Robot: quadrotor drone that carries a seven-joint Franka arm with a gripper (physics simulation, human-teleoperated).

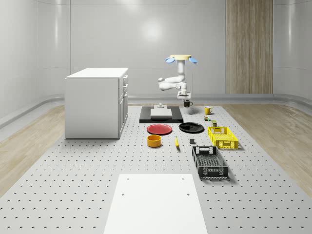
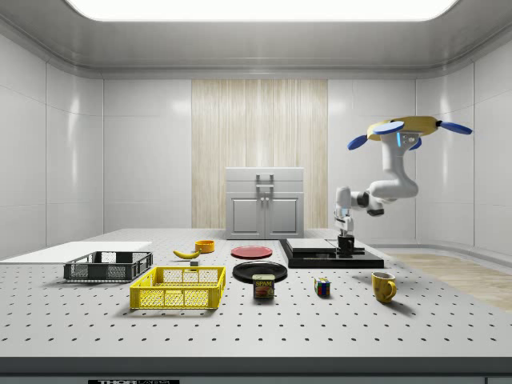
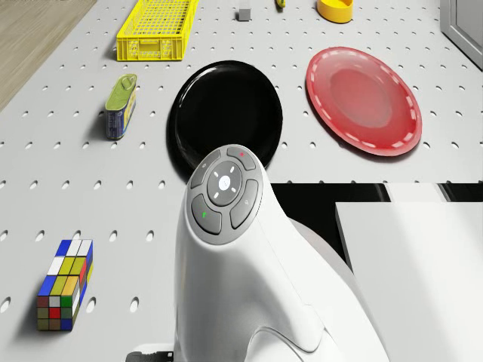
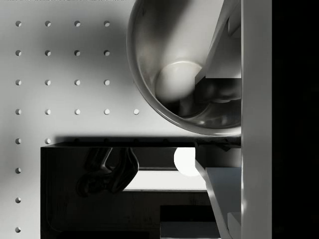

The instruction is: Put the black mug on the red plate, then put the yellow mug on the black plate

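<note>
- The table (image 1: 73,195) carries everything. In the whole-scene view the task's things sit in its far half, around a dark slab (image 1: 161,117).
- The drone (image 1: 181,58) hovers above the far edge of that slab, and its arm reaches down toward 5 o'clock in the whole-scene view.
- The red plate (image 1: 160,129) lies flat and bare on the table, just nearer the camera than the slab. The black plate (image 1: 191,127) lies beside it at 3 o'clock, also bare.
- The black mug (image 1: 187,103) hangs upright at the end of the arm, just off the slab's far right corner. Whether it has cleared the table cannot be told.
- The yellow mug (image 1: 207,110) stands on the table at about 4 o'clock from the black mug, untouched.
- The fingers (image 4: 222,45) are narrow and pinch the black mug's wall, one inside the bowl and one outside.
- The deciding relation is that the red plate lies at about 7 to 8 o'clock from the held mug in the whole-scene view, past the slab's corner. The carry likely has to run that way, with the mug kept level.
</note>
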